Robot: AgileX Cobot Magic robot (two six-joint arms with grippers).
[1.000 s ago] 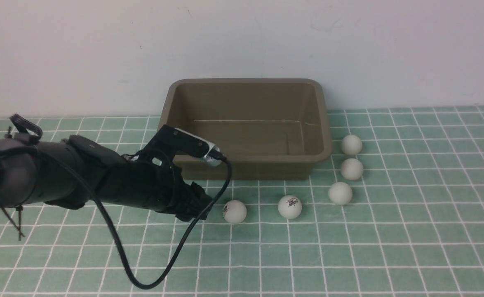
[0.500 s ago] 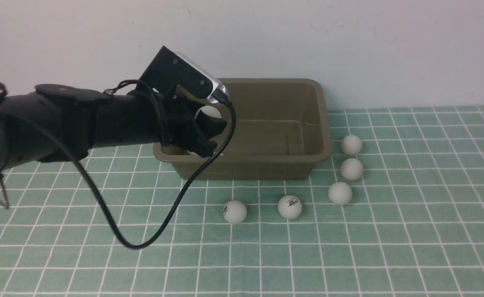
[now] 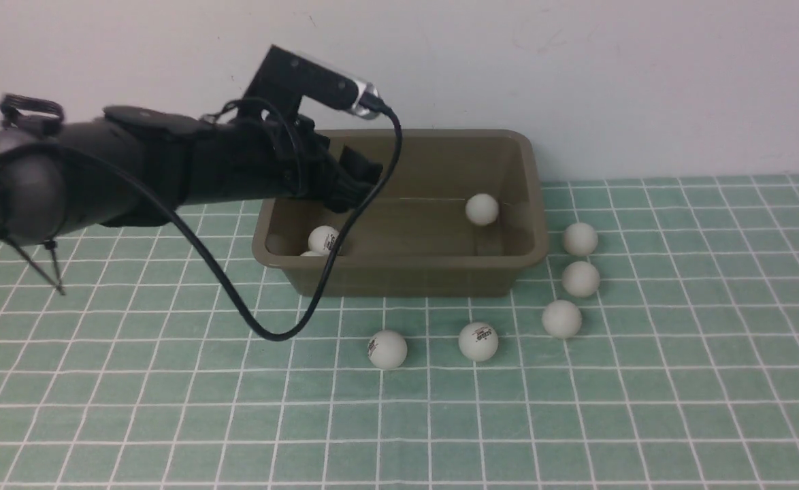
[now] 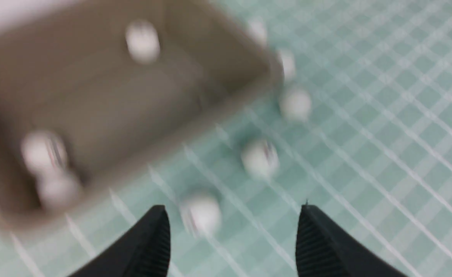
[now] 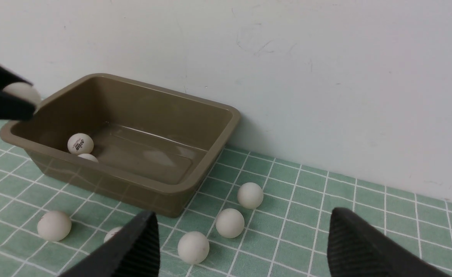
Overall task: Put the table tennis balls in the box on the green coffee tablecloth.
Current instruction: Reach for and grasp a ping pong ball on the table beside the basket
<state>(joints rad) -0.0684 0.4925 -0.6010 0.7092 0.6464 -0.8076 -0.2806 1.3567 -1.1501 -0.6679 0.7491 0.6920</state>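
— Three table tennis balls sit in the box now! Before, the left jaws held one.
— Yes. Now the left jaws hang wide open and empty over the box. Right jaws too. Five balls lie on the green coffee tablecloth.

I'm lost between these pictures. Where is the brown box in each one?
Front view: the box mid-picture, against the wall, left gripper over its left part.
Left wrist view: the box, blurred, just beyond the left gripper.
Right wrist view: the box against the wall, beyond loose balls.
Shared landmark: the logo ball in the box's corner.
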